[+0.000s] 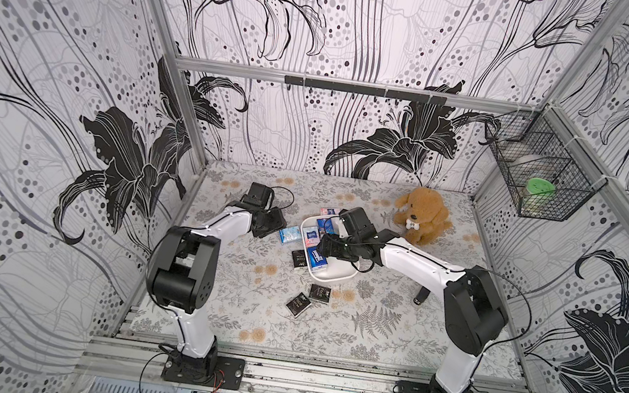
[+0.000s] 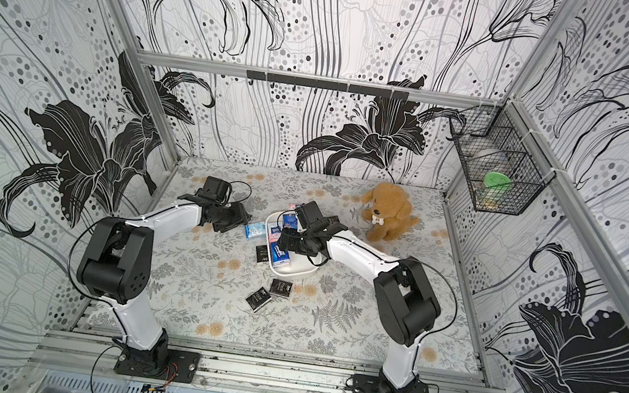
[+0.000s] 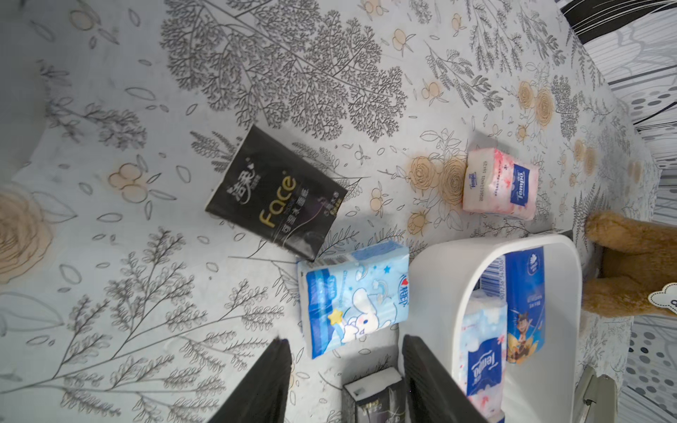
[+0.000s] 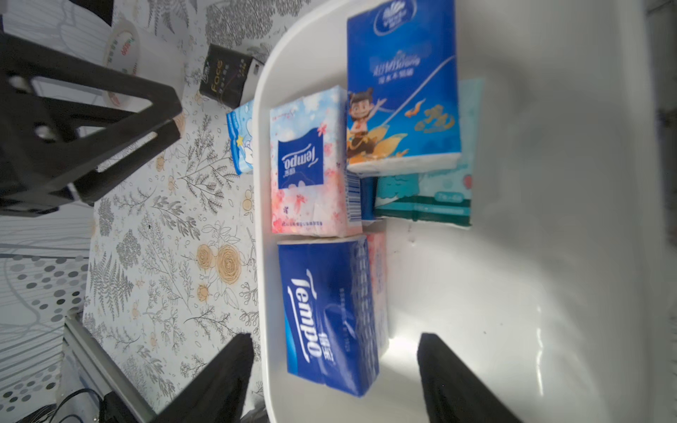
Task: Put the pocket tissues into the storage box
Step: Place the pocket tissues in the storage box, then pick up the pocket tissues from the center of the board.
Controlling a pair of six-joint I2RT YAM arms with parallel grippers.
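Observation:
The white storage box (image 1: 335, 277) (image 4: 531, 256) holds several pocket tissues, among them a dark blue packet (image 4: 326, 315), a pink-white one (image 4: 307, 161) and a blue cartoon one (image 4: 401, 91). My right gripper (image 4: 335, 337) hangs open over the dark blue packet without touching it. Left of the box lie a light blue packet (image 3: 351, 296) and a black packet (image 3: 274, 194); a pink-white packet (image 3: 498, 186) lies behind the box. My left gripper (image 3: 342, 340) is open above the table, with another black packet (image 1: 297, 260) lying below it. Two black packets (image 1: 319, 292) (image 1: 298, 304) lie nearer the front.
A brown plush dog (image 1: 422, 217) sits at the back right, close to the box. A slim black stick (image 1: 421, 296) lies under the right forearm. A black wire basket (image 1: 537, 174) hangs on the right wall.

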